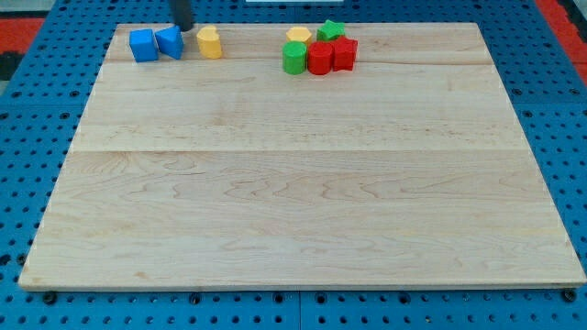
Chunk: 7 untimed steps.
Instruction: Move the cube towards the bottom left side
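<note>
A blue cube (143, 45) sits at the top left of the wooden board (303, 183). A second blue block (170, 41), of an irregular shape, touches its right side. My tip (184, 27) is at the top edge, just above and to the right of that second blue block, between it and a yellow block (210, 41).
A cluster stands at the top middle: a yellow block (298, 36), a green star-like block (331, 30), a green cylinder (294, 58), a red cylinder (319, 59) and a red block (343, 53). A blue perforated table surrounds the board.
</note>
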Each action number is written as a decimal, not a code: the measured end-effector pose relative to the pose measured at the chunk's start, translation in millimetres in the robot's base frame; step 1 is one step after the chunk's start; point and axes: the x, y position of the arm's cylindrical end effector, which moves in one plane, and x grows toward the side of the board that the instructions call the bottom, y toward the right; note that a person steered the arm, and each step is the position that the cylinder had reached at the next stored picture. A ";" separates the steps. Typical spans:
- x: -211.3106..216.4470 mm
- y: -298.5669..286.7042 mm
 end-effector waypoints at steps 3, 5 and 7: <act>82.0 -16.0; 60.7 -66.4; 184.7 44.6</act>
